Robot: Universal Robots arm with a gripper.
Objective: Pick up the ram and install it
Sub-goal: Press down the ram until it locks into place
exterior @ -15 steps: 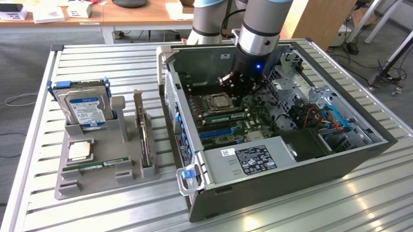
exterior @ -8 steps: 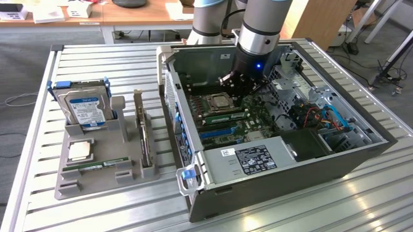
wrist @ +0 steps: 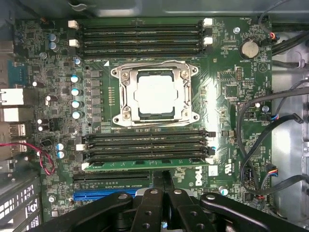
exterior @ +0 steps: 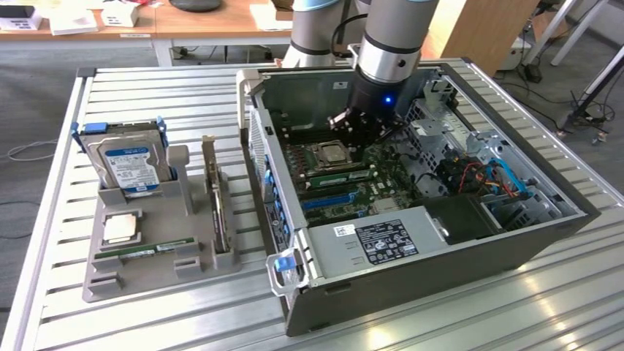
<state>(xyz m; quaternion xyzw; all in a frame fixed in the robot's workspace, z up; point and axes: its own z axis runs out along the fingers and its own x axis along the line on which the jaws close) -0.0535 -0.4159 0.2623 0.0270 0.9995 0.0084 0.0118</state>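
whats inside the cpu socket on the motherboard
A silver CPU chip sits inside the cpu socket, under its metal frame. The socket's contacts beneath it are covered.

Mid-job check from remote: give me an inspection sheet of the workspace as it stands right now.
Surface: slatted metal table carrying a grey parts holder and an open computer case.
Job's things: one ram stick sits in a motherboard slot below the CPU socket; another ram stick lies in the parts holder.
Clutter: hard drive upright in the holder, loose CPU chip beside it.
Grippers: gripper shut, inside the case over the motherboard, holding nothing visible.
Cables: black wire bundles along the board's edge; red wire near the ports.
Surroundings: wooden desks behind the table; floor cables at the exterior view's right.
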